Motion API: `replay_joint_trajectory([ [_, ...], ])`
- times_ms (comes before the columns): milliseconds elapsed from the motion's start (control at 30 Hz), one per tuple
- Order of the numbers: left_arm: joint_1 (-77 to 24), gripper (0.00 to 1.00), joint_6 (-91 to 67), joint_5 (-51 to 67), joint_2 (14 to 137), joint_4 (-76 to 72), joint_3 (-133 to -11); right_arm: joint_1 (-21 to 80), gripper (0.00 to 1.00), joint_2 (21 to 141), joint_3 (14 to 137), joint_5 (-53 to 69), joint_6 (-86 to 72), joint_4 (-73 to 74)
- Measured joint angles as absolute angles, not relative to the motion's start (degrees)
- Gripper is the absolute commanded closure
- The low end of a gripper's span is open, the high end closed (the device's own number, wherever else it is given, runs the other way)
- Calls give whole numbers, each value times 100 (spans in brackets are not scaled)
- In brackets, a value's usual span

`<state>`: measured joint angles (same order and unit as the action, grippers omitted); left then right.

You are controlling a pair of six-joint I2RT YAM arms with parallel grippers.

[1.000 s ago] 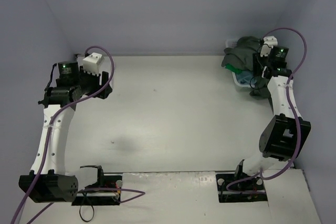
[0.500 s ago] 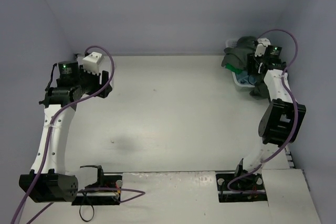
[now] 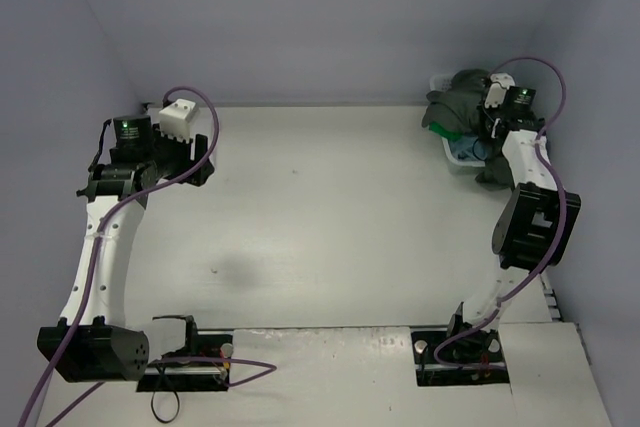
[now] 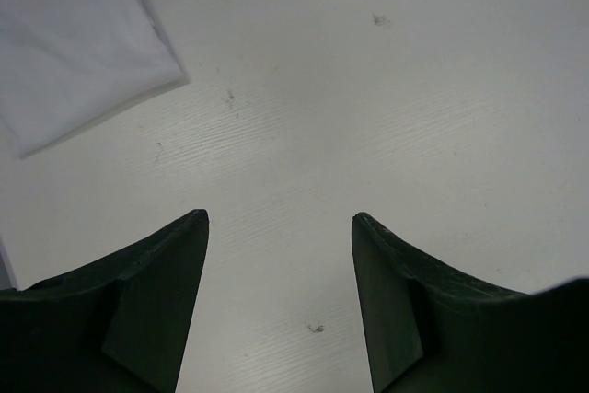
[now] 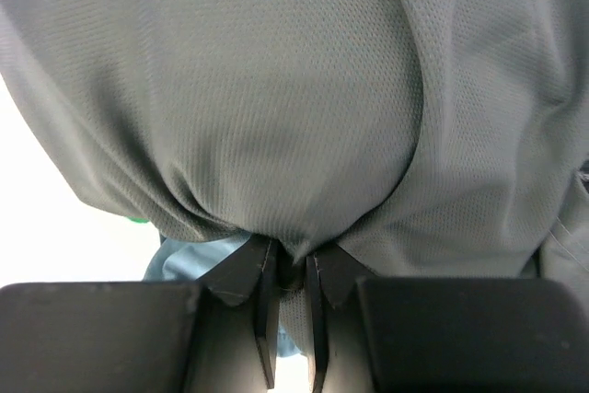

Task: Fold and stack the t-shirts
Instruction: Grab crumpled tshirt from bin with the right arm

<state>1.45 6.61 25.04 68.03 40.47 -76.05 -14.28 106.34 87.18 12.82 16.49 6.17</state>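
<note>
At the far left, the left end effector [image 4: 279, 216] hangs over bare worktop [image 3: 330, 207] with its 2 fingers spread apart and nothing between them. Just beyond it in the left wrist view lies the white t-shirt [image 4: 74, 43], flat on the worktop and apparently already folded (only part of it shows, so the fold cannot be checked in full). The middle of the worktop carries nothing that belongs to the task.

At the far right corner, the right end effector [image 5: 290, 260] is pinched together on a small bunch of the olive-grey t-shirt [image 5: 276, 89], with the cloth gathered into puckers right at the fingertips.

The pinch looks shallow, so the fabric could slip free once the arm lifts and takes the shirt's weight. The shirt also drapes over the other clothes and hangs down the far right side, so a quick pull might drag a second shirt out with it, or tug the light basket [image 3: 455, 159] along or tip it if the cloth catches on the rim. A slow, mostly upward lift seems the safer call.

The basket holds 3 shirts: the olive-grey one heaped on top, the green t-shirt [image 3: 440, 130] poking out at its left edge, and the light blue t-shirt [image 5: 198, 250] underneath.
</note>
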Motion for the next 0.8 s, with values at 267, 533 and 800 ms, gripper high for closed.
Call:
replay_joint_trajectory([
  [267,145,42,661,2421,6781,4047,-7603,-1428,100,9974,8573,1275,1809,687],
  [533,145,42,661,2403,6624,4051,-7502,-1428,67,9662,8578,1269,1951,840],
  [800,145,41,661,2390,6536,4034,-7262,-1428,53,9708,8582,1291,1994,1020],
])
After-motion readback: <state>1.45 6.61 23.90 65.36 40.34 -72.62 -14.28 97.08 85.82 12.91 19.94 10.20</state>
